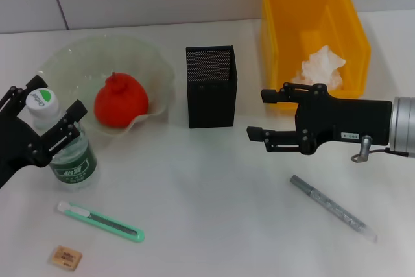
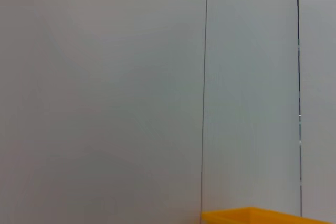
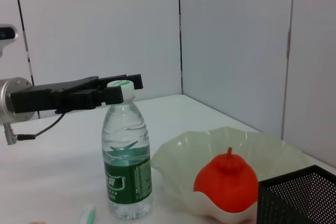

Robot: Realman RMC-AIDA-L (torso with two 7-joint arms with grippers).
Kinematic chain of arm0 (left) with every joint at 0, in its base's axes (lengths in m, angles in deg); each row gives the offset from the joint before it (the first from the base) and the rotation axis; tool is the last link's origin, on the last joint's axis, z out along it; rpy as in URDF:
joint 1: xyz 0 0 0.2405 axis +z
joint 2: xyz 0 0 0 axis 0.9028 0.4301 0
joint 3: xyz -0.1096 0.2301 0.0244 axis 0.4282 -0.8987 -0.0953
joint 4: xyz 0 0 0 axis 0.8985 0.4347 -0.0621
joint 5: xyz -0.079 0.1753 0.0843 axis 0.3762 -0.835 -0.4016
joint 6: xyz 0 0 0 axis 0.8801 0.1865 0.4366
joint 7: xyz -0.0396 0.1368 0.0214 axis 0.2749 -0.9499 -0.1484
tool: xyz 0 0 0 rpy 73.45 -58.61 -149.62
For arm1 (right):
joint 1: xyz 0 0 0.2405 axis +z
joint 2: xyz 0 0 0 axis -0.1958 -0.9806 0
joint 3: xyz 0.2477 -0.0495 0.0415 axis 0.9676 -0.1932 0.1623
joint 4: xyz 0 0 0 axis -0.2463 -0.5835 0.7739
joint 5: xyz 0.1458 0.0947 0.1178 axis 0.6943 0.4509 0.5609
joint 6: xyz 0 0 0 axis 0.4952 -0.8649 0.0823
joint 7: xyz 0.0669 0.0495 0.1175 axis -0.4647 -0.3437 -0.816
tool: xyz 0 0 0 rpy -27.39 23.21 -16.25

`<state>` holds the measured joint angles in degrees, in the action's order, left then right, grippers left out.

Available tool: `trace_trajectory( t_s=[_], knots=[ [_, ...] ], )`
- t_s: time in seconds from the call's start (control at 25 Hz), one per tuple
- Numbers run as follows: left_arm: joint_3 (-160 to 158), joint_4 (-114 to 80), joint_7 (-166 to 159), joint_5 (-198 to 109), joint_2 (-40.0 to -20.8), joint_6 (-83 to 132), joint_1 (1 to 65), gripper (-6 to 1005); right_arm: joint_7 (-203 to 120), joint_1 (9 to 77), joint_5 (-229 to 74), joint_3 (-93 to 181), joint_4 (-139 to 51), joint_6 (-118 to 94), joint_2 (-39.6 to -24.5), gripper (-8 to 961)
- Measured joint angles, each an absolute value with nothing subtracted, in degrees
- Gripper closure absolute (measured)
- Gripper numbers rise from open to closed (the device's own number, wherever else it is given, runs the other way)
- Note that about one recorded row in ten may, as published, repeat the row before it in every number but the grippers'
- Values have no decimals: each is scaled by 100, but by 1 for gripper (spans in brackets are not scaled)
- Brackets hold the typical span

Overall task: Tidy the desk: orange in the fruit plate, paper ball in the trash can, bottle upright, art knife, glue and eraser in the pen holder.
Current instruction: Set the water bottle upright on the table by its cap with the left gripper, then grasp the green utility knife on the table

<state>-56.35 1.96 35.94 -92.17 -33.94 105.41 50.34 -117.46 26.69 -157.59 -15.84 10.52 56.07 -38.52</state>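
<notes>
Between the open left gripper (image 1: 44,118) fingers stands the bottle (image 1: 65,147), upright.

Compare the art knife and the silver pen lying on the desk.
The art knife is mint green and flat-bodied; the silver pen is grey, thin and round. The knife lies on the robot's left, near the bottle; the pen lies on the right, below the right end effector. Both lie flat on the table, slanting the same way, untouched.

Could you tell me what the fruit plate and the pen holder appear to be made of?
The fruit plate looks like translucent, glossy glass or plastic; its wavy rim lets the table show through. The pen holder looks like matte black metal mesh, with fine perforations across its walls.
</notes>
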Motion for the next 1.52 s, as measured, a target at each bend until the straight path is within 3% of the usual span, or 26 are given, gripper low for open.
trace_trajectory(
  t_s=[0.48,0.92,1.52],
  knots=[
    [-5360,236,3582,-9225,-3324,10486,5101,170,-11749,2692,-15763,-1568,1013,5601,-3852,187],
    [-5174,726,4072,-9271,-3043,10523,5318,171,-11768,2702,-15771,-1550,964,5585,-3852,187],
    [-5244,1199,4316,-9631,-3153,10849,5456,171,-11813,2775,-15909,-1554,942,5451,-3855,186]
  ],
)
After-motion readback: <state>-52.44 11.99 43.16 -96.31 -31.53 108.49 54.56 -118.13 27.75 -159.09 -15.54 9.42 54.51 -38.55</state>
